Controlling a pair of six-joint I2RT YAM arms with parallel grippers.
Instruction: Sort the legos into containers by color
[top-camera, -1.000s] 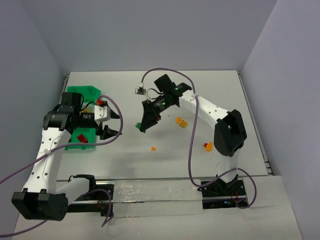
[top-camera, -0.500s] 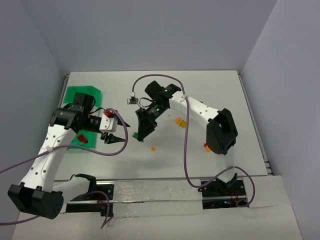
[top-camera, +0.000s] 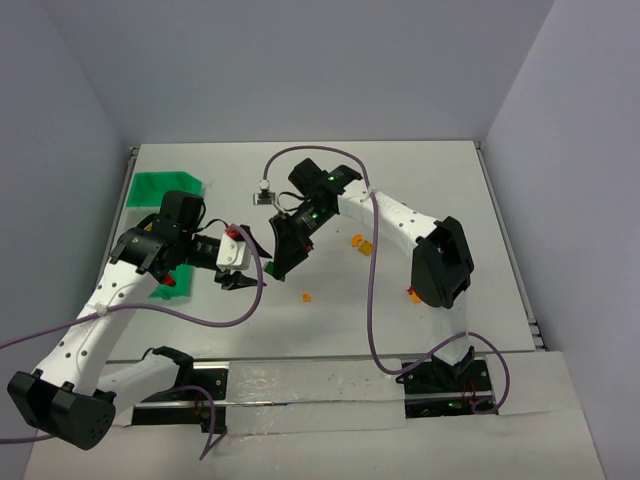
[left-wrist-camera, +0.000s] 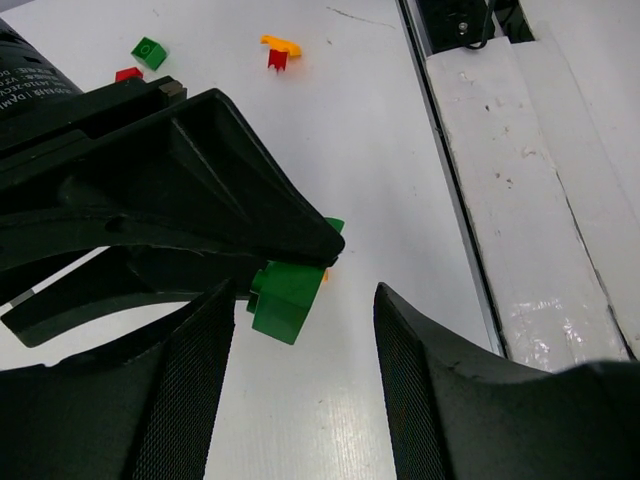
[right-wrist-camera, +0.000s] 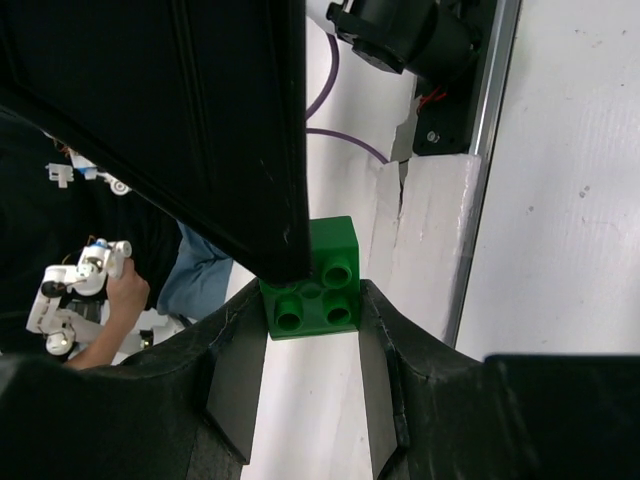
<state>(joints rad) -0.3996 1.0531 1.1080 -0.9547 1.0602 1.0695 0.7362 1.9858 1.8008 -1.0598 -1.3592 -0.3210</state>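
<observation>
At left, the containers (top-camera: 160, 187) are being partly covered by the left arm (top-camera: 108, 300). The left gripper (top-camera: 245, 260) is being held spread just beside a green lego (left-wrist-camera: 288, 295), which is being pinched by the right gripper (top-camera: 276, 266) mid-table.

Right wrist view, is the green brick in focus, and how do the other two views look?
Right wrist: the green brick is crisp, while the right gripper around it is dark with little detail. Left wrist: the brick and the near mesh pads are both clear. Top external: even light, soft shadows, no glare.
</observation>
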